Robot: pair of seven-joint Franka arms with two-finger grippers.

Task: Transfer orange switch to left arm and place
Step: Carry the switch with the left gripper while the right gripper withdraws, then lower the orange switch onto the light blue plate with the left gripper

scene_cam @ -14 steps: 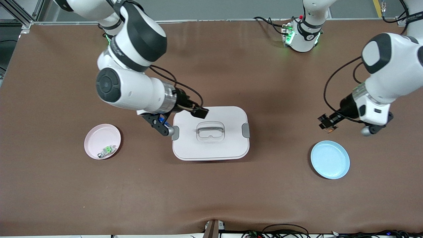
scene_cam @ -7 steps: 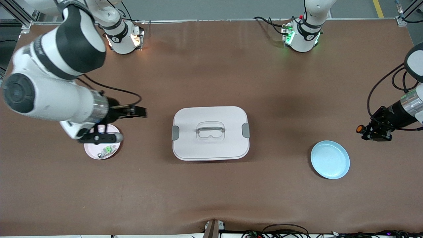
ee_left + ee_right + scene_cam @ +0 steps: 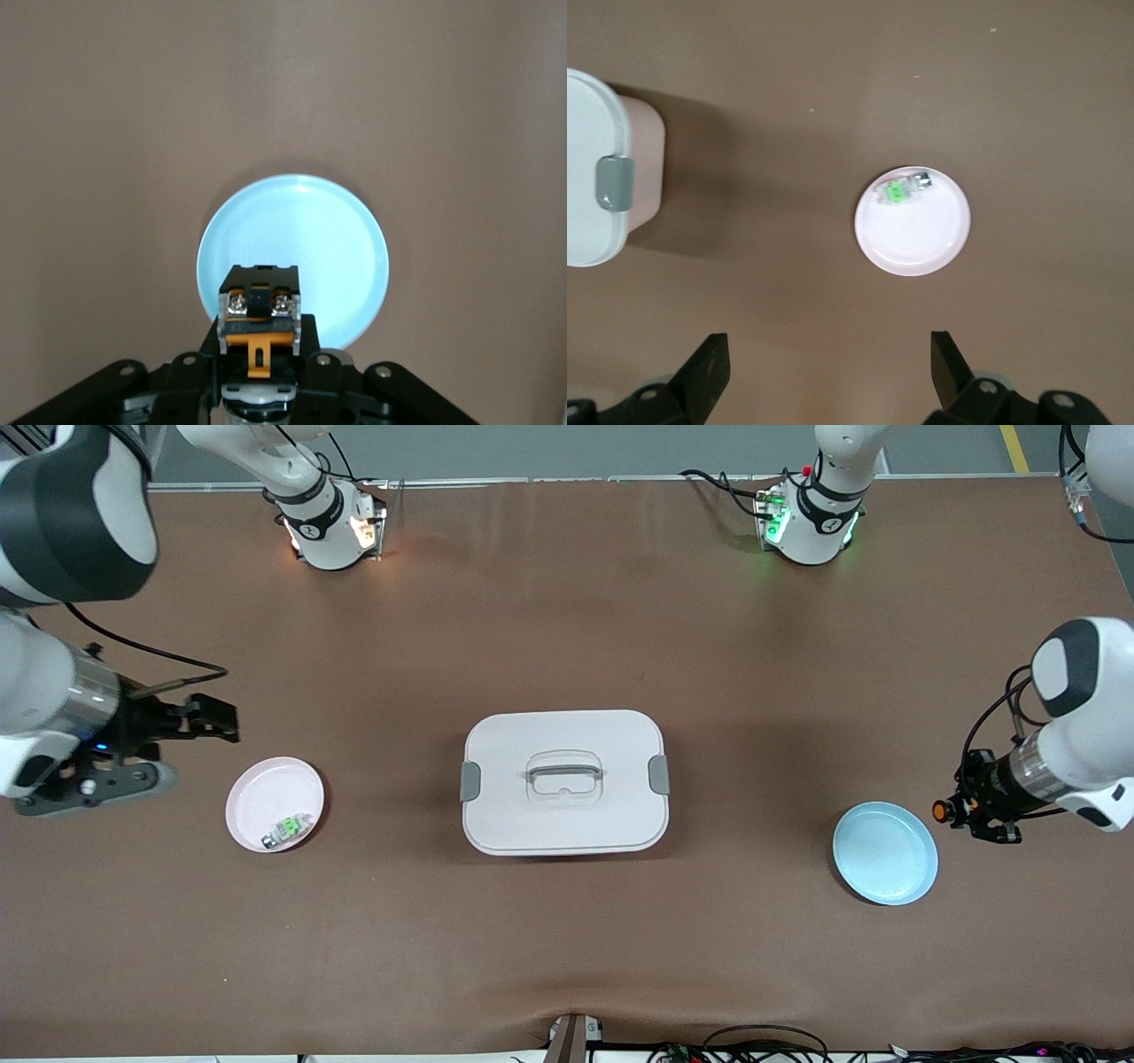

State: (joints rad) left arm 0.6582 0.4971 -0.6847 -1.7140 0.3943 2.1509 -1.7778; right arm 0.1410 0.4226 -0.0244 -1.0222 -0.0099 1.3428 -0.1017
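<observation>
Brown tabletop (image 3: 788, 71) seen from above. Pink plate (image 3: 912, 239) lying flat, with a small green-and-silver part (image 3: 901, 189) near its rim. White box (image 3: 589, 168) with a grey clip (image 3: 614, 182) at the picture's edge, well apart from the plate. Right pincer (image 3: 830, 376) spread wide, holding nothing, over bare tabletop.

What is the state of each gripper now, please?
Left gripper: shut on the orange switch, above the blue plate.
Right gripper: open, holding nothing, near the pink plate.
</observation>
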